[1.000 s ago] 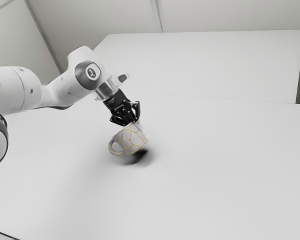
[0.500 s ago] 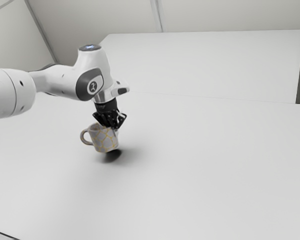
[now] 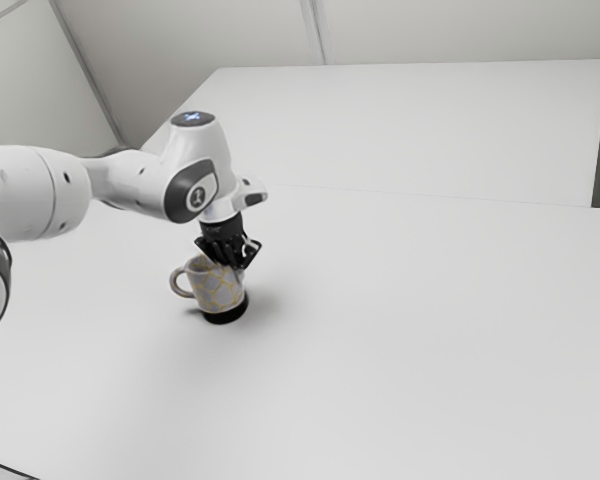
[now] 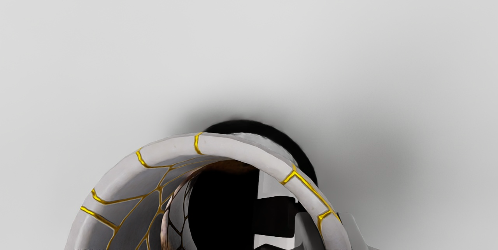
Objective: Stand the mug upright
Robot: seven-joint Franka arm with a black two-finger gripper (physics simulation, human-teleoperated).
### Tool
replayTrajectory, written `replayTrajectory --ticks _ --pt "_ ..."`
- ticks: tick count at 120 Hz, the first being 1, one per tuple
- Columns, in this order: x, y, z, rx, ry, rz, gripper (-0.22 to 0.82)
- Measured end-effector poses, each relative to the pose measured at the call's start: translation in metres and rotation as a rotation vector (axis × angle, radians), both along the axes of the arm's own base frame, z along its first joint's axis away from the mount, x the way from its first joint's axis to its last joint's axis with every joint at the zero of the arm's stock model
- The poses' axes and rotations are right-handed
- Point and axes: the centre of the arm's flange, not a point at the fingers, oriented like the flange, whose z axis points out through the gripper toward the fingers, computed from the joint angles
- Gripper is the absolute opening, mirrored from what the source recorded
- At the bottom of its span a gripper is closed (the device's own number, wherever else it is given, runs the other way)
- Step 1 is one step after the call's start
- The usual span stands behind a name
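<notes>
The white mug with yellow lines (image 3: 218, 287) is nearly upright in the exterior view, its handle toward that view's left and its mouth up under the gripper (image 3: 239, 268). Directly below it is a black patch; whether its base touches the table cannot be told. In the wrist view the mug (image 4: 241, 145) shows its open mouth and patterned inside. There the gripper (image 4: 330, 222) is shut on the mug's wall, one finger inside the mouth and the other outside against the rim.
The mug is over a plain white table (image 3: 410, 330). A higher-looking white panel (image 3: 410, 130) stands behind it, with pale walls beyond. A dark-edged corner of something (image 3: 5, 470) lies at the exterior view's lower left.
Tilted a second ago, the mug has turned to nearly upright with my hand. It first shifted toward the exterior view's left, then came slightly back and lower, closer to the black patch.
</notes>
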Motion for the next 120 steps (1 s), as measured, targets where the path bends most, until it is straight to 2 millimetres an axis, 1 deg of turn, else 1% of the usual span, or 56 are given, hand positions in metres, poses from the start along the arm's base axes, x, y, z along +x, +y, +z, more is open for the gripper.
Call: replayTrajectory --ticks 12,23,32,39,47,60,71,75,91,100,110,120 --pt "0.002 -0.004 -0.005 -0.002 -0.005 -0.003 -0.17" --pt "0.002 -0.018 -0.004 -0.012 -0.01 -0.023 0.03" --pt "0.001 -0.02 -0.001 -0.017 -0.013 -0.029 0.2" --pt "0.0 -0.019 0.001 -0.019 -0.012 -0.027 0.29" --pt "-0.001 -0.016 0.008 -0.02 -0.015 -0.026 0.38" --pt "-0.004 -0.015 0.031 -0.024 -0.034 -0.03 0.47" --pt "-0.005 -0.015 0.049 -0.027 -0.05 -0.034 0.52" --pt "-0.004 -0.015 0.058 -0.028 -0.063 -0.036 0.53" --pt "0.003 -0.015 0.101 -0.015 -0.124 -0.052 0.56" --pt "0.002 -0.015 0.12 -0.006 -0.14 -0.059 0.58" --pt "0.005 -0.014 0.149 0.001 -0.16 -0.06 0.59" --pt "0.006 -0.013 0.168 0.011 -0.16 -0.061 0.59"
